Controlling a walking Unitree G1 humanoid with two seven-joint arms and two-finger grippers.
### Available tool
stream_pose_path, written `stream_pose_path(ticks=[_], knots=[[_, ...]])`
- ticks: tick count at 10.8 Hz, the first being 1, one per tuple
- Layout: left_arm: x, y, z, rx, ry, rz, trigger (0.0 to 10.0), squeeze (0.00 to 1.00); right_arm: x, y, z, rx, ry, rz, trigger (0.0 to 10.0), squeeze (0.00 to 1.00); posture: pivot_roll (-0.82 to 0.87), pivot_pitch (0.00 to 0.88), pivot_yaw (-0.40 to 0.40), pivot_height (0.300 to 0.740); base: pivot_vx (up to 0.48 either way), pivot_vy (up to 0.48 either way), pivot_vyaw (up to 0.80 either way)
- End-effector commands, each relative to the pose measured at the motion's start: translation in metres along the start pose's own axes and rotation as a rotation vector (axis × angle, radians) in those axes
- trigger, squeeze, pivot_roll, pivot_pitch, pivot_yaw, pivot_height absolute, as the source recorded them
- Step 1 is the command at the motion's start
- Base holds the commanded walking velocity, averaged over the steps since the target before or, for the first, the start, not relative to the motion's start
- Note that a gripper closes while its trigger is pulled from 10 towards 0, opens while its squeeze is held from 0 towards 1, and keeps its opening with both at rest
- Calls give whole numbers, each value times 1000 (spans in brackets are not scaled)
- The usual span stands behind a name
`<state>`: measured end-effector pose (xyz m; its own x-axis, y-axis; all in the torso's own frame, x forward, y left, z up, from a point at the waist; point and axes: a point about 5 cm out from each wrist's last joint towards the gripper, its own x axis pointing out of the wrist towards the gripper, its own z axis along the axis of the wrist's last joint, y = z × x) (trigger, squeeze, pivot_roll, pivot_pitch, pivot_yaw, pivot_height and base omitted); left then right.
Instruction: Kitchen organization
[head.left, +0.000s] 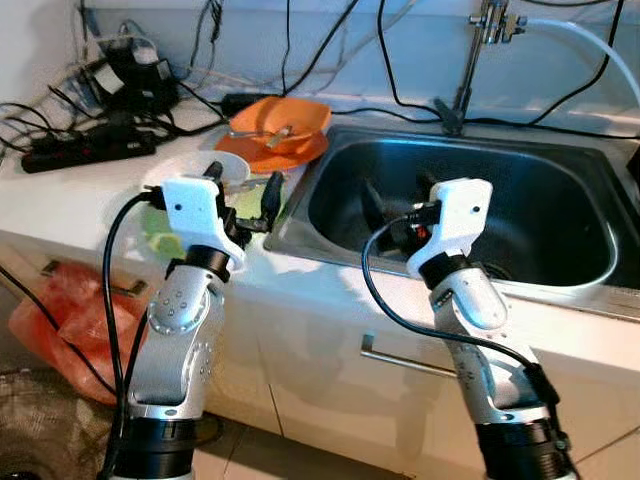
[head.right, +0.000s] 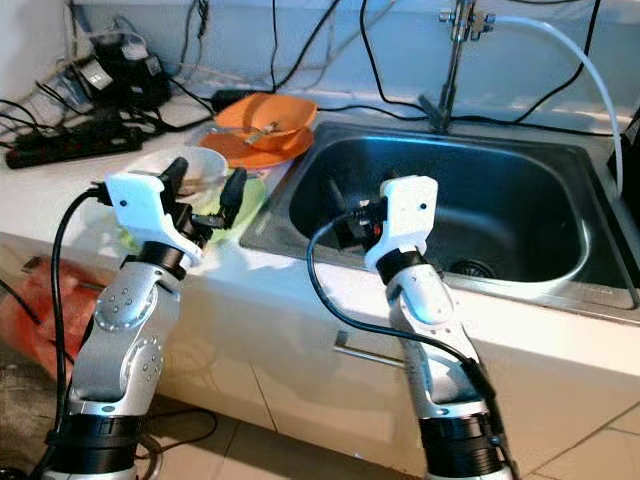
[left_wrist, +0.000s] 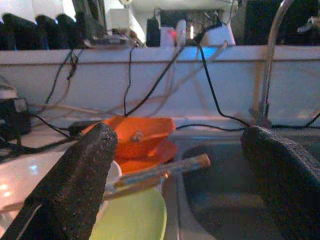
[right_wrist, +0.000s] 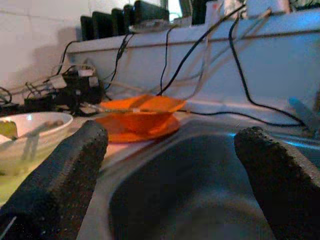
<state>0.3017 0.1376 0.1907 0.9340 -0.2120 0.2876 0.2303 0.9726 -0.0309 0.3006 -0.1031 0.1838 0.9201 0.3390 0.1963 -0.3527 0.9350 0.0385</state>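
I stand at the white table (head.left: 90, 190) with both arms raised in front of me. My left gripper (head.right: 205, 195) hovers over the table's edge with its fingers (left_wrist: 75, 185) spread wide and gripping nothing. Just past those fingers lies a light green plate (left_wrist: 135, 217), with a white bowl (head.right: 205, 165) touching it on the far side; a pair of chopsticks (left_wrist: 160, 172) rests across the bowl, its tip pointing toward the sink. Farther ahead of my left fingers sits an orange bowl (head.left: 282, 120) stacked on an orange plate (head.left: 262, 152), with something small and metallic lying inside the bowl that I cannot make out clearly.

My right gripper (head.left: 395, 215) hangs over the near rim of the steel sink (head.left: 560, 270), its fingers (right_wrist: 65, 180) also wide apart and empty, pointing into the basin. Beyond them the tap (head.left: 470, 60) rises from the back of the sink, with a white hose (head.left: 610, 55) curving off it.

Off to the far side of my left fingers, a black power strip (head.left: 85, 148) and a tangle of black cables (head.left: 150, 75) lie against the wall.
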Motion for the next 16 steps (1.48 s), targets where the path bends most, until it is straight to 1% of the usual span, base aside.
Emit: stream_pose_path(ticks=[1,2,3,5,6,8,9,10,12,13,14,15,16], knots=[[-1,-3,-6,17,22,-28,10000,0,-3,4,-3,20,32,56,10000,0,58,8,61,740,0,0,0],[-3,-8,-8,36,27,-74,10000,0,-10,3,-4,26,54,108,10000,0,58,15,58,740,0,0,0],[-5,-9,-8,43,29,-90,10000,0,-13,2,-4,23,64,127,10000,0,56,19,59,740,0,0,0],[-9,-14,-12,91,42,-143,10000,0,-21,0,-4,24,88,178,10000,0,49,34,63,740,0,0,0],[-10,-16,-13,130,43,-175,10000,0,-23,1,-3,31,90,197,10000,0,47,40,65,740,0,0,0],[-10,-21,-13,229,36,-260,10000,0,-29,9,-2,43,112,283,10000,0,50,51,65,740,0,0,0],[-9,-21,-13,242,37,-266,10000,0,-30,10,-2,43,114,296,10000,0,50,52,64,740,0,0,0],[-5,-16,-15,297,43,-263,10000,0,-30,13,-1,49,112,308,10000,0,49,51,61,740,0,0,0],[-1,-8,-18,361,50,-240,10000,0,-31,16,0,58,114,320,10000,0,46,48,57,740,0,0,0],[1,-1,-20,391,53,-213,10000,0,-33,20,0,65,121,344,10000,0,44,49,57,740,0,0,0],[3,3,-21,416,51,-214,10000,0,-38,26,0,59,151,435,10000,0,41,51,60,740,0,0,0],[4,6,-21,438,50,-218,10000,0,-46,27,1,68,184,501,10000,0,39,59,64,740,0,0,0],[5,7,-21,440,48,-218,10000,0,-48,26,1,64,191,513,10000,0,39,59,64,740,0,0,0]])
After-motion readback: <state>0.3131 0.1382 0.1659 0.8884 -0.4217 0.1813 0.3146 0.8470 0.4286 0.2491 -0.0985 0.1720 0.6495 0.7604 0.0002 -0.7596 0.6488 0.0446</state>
